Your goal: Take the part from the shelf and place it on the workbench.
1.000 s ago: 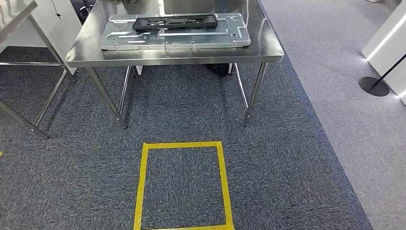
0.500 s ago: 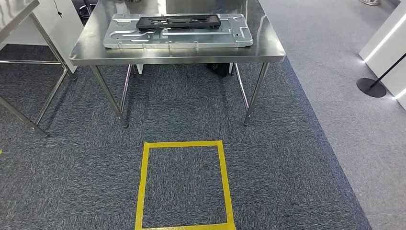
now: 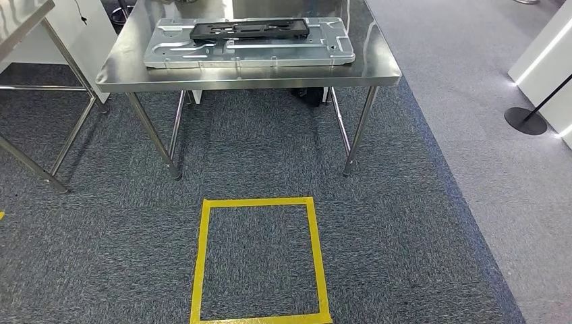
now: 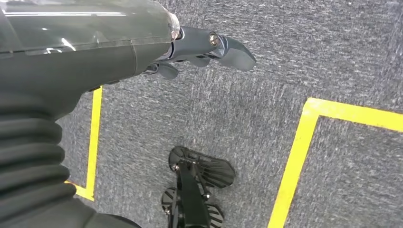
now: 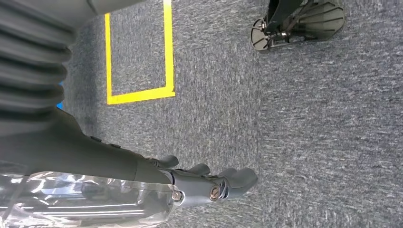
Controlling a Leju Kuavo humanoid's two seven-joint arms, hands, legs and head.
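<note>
A carpeted work area seen from the robot's head, looking forward and down. At ten o'clock, the steel legs of a second table [image 3: 40, 145] enter from the left edge. At twelve o'clock stands the steel workbench [image 3: 249, 73], and on its top lies a large silver metal panel [image 3: 248, 48] with a long black part [image 3: 248, 29] resting flat on it. At six o'clock a square of yellow tape [image 3: 260, 260] marks the grey carpet in front of the bench. At three o'clock, well apart from the bench, sits a black stanchion base [image 3: 525, 121].

Judging by this, the black part may already be the delivered one, though no shelf is visible to confirm it; if so, the placing step looks done and the next move calls only for standing clear or turning away.

Both arms hang down beside the body. The left hand [image 4: 199, 50] points at the carpet, fingers loosely extended and apart, holding nothing. The right hand [image 5: 209, 183] hangs the same way, fingers slightly spread and empty.
</note>
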